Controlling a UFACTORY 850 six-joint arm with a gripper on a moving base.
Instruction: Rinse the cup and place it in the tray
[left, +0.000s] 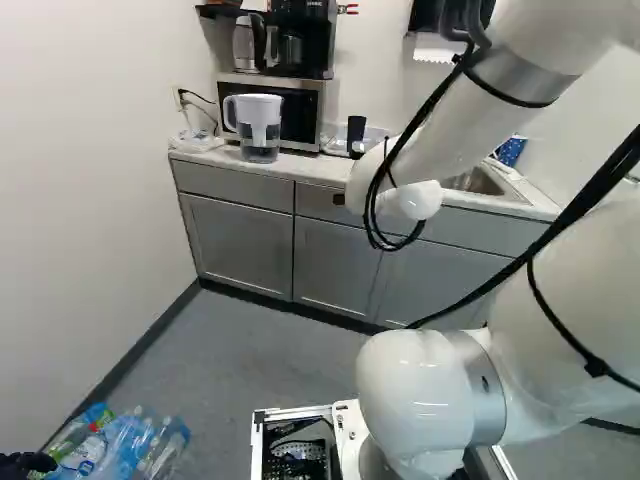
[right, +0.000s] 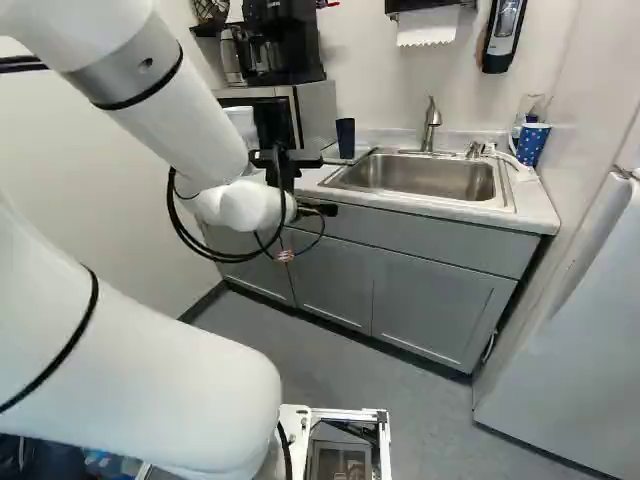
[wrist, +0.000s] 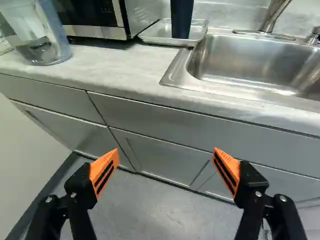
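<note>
Gripper (wrist: 165, 151) empty, jaws wide apart, short of the counter (wrist: 115, 75). Dark cup (wrist: 181, 19) upright in tray (wrist: 159, 35), beside sink (wrist: 245, 57) — placing judged complete, rinse unconfirmed — next: retreat, leaving cup undisturbed

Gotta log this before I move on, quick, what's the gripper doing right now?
Gripper: open, its fingers wide apart with nothing between them; the dark cup stands in the tray.

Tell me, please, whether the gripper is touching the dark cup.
Apart. The wrist view shows the gripper open, with the cabinet fronts and countertop between it and the dark cup.
</note>
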